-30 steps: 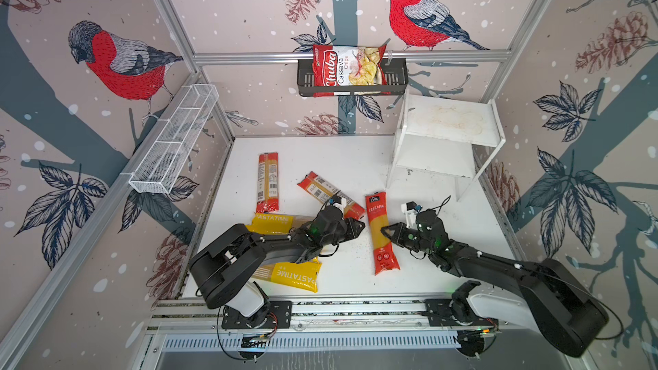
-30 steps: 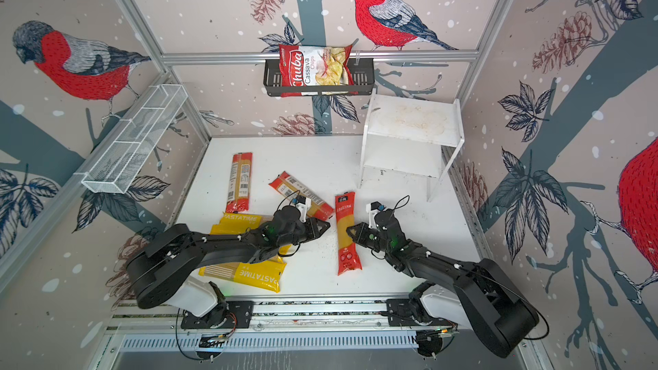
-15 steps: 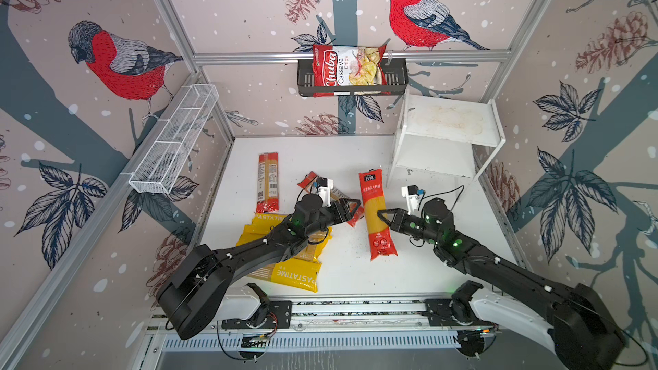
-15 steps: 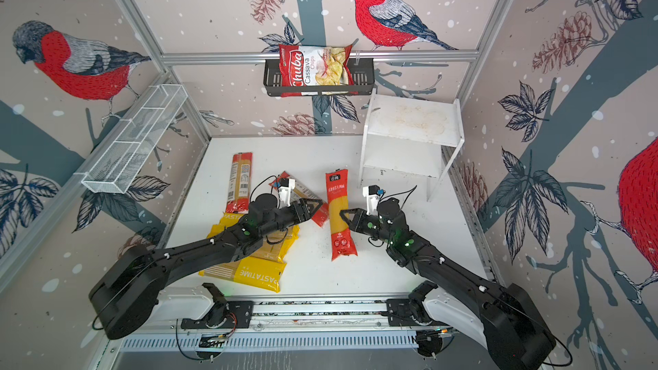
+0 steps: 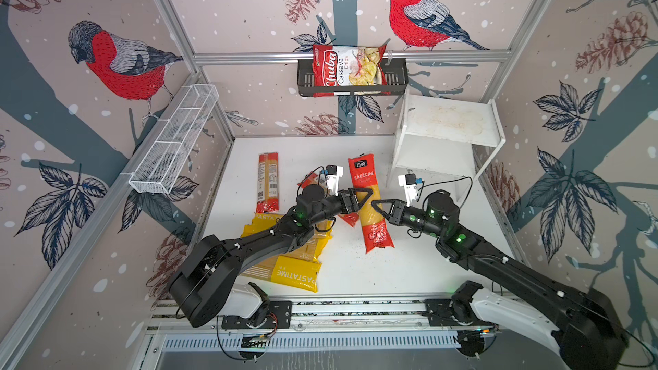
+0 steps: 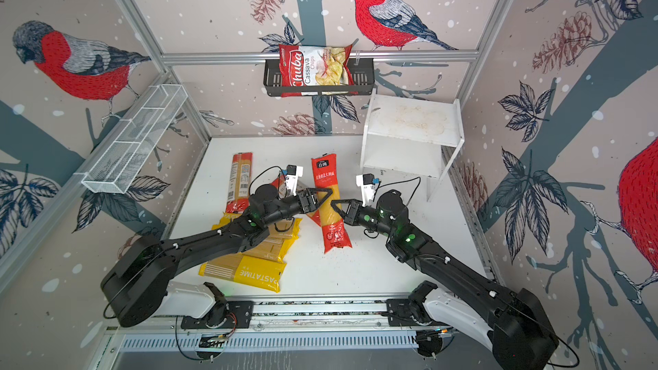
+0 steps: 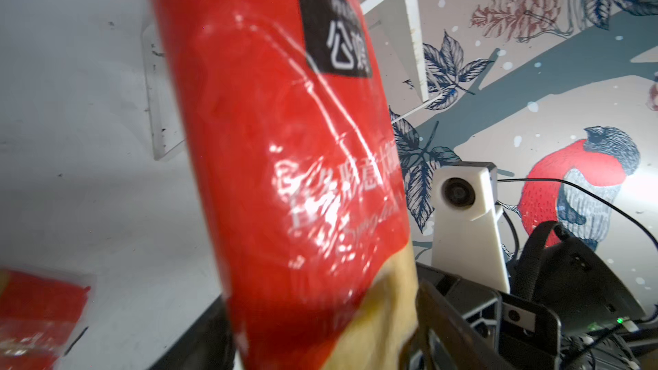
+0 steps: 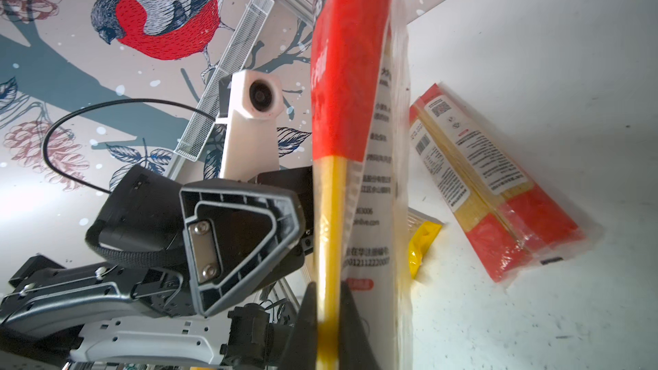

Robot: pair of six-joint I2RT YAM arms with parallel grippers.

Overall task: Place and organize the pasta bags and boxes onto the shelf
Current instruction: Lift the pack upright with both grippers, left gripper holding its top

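Nearest, on the left of the white table, a loose stack of yellow PASTATIME spaghetti packets lies partly under the left arm. Just beyond, at mid-table, the two pincers face each other across one red spaghetti packet, which runs near to far. The right gripper is pressed together on the long edge of this packet's clear middle window. The left gripper has its jaws spread wide with the packet between them; whether either finger touches it cannot be told. Under the left gripper a second red packet lies flat and slanted on the table, and farther left a third red packet lies flat, lengthwise. At the far right stands the white two-tier shelf, well apart from every packet. On the far wall a Chuba cassava chips bag sits in a black basket
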